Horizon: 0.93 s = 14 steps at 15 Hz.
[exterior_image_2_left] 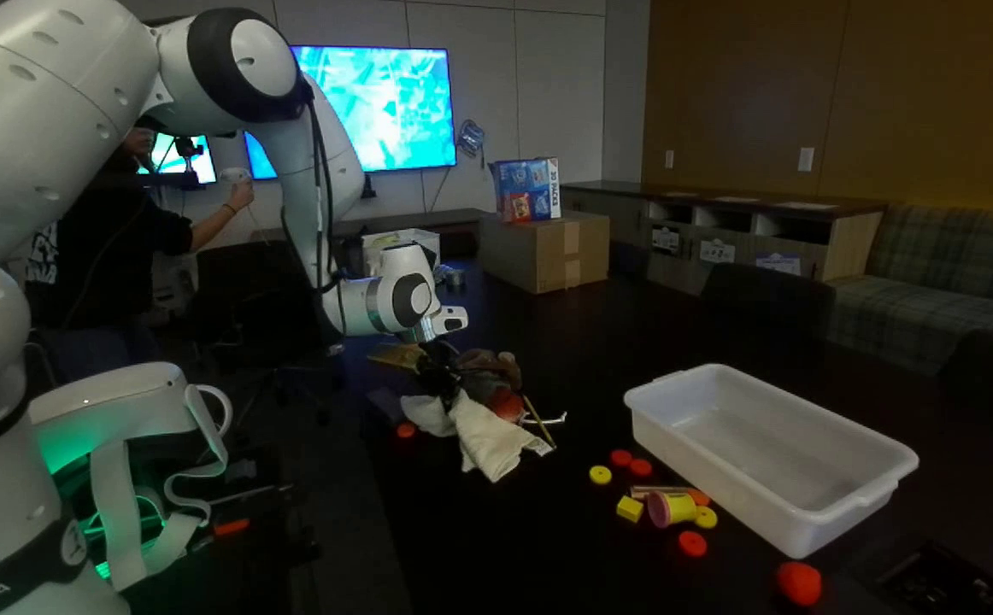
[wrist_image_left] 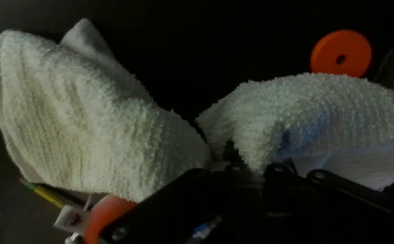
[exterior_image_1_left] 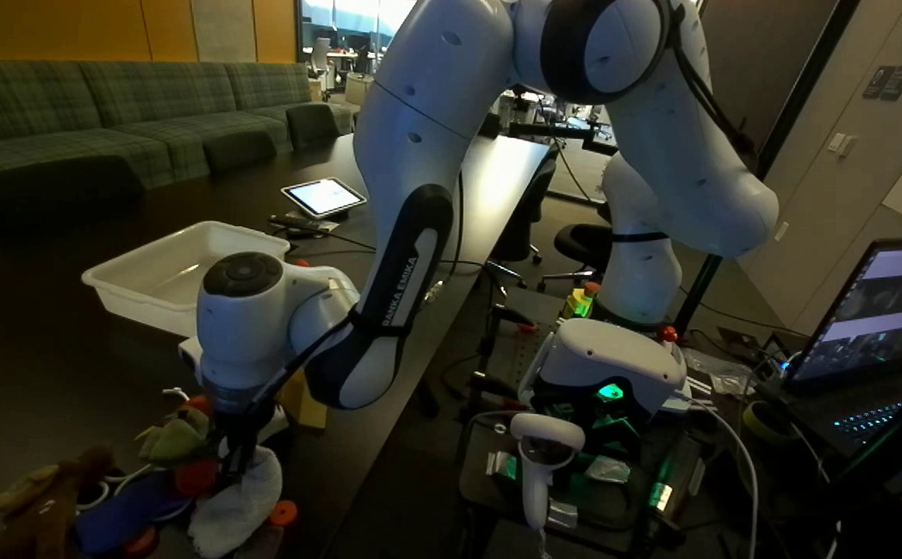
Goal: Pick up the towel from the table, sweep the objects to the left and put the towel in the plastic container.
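Observation:
A white terry towel [wrist_image_left: 81, 118] lies bunched in the wrist view, with a fold pinched between the fingers of my gripper [wrist_image_left: 241, 166]. My gripper is shut on the towel, and the cloth spreads to both sides of the fingers. The towel shows low over the table in both exterior views [exterior_image_1_left: 241, 505] [exterior_image_2_left: 496, 436]; whether it touches the table I cannot tell. The white plastic container [exterior_image_2_left: 719, 474] stands apart from the gripper; it also shows in an exterior view [exterior_image_1_left: 140, 307]. Objects cluster around the gripper: a brown plush toy [exterior_image_1_left: 47, 505], a green plush toy [exterior_image_1_left: 179, 439] and a blue item [exterior_image_1_left: 121, 516].
An orange disc [wrist_image_left: 341, 54] lies beside the towel. Red discs [exterior_image_2_left: 693, 543], yellow discs [exterior_image_2_left: 600, 475], a yellow block [exterior_image_2_left: 630, 509] and a small tub [exterior_image_2_left: 672, 508] lie near the container. A cardboard box [exterior_image_2_left: 548, 252] and a tablet [exterior_image_1_left: 324, 197] stand further off.

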{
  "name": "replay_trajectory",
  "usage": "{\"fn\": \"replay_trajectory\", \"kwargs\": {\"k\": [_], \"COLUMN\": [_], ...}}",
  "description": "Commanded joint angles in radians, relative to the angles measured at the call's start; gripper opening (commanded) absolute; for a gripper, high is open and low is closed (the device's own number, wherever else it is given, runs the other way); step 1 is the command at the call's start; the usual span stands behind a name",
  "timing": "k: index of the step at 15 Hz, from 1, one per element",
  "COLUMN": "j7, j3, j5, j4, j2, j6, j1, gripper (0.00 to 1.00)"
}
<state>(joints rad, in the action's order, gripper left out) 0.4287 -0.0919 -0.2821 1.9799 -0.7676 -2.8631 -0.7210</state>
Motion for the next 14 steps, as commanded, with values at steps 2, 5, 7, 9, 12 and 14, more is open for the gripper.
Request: {"fn": "replay_trajectory", "kwargs": {"k": [2,5,7,9,12,14], "j7": [-0.074,-0.165,-0.221,-0.26,-0.324,-0.348], "j3": [-0.046,-0.019,0.003,0.017,0.024,-0.007], "j5": [0.015,0.01,0.013,0.017,0.029,0.009], "j4": [0.171,0.27,0.334,0.388,0.442,0.445], "j2": [0.194,0.319,0.402,0.477,0.575,0.618], "j6": [-0.041,-0.024,-0.025,-0.028,-0.015,-0.002], "j1": [0.047,0.149,0.236,0.325,0.458,0.536], "gripper": [0.06,0.06,0.06,0.06,0.06,0.06]}}
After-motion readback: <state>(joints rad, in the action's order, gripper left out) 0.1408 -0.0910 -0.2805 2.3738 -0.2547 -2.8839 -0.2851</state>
